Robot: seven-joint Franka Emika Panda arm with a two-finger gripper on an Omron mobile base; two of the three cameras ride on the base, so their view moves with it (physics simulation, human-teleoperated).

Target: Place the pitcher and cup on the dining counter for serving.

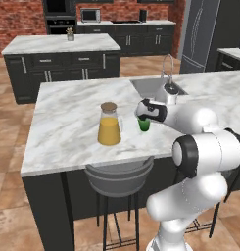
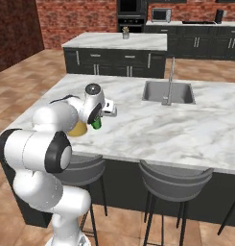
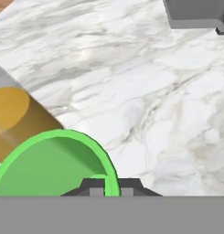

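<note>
Nearest, the fingers (image 3: pixel 112 186) pinch the rim of the green cup (image 1: pixel 144 124), upright above the marble worktop (image 1: pixel 67 122). Just beside it the pitcher (image 1: pixel 109 124) stands tall, lid up. Farther off, the right base view bares the sink (image 2: pixel 168 91), while the arm hides most of the pitcher.

Gripper (image 3: pixel 111 186) pinching green cup (image 3: pixel 49 164) rim, pitcher (image 3: pixel 15 116) prob. beside.

Mid-frame in the left base view, the marble dining counter (image 1: pixel 67 117) carries the pitcher (image 1: pixel 109 124), upright near its front edge. Just right of it is the green cup (image 1: pixel 144 125). The sink (image 1: pixel 150 87) sits further back.
</note>
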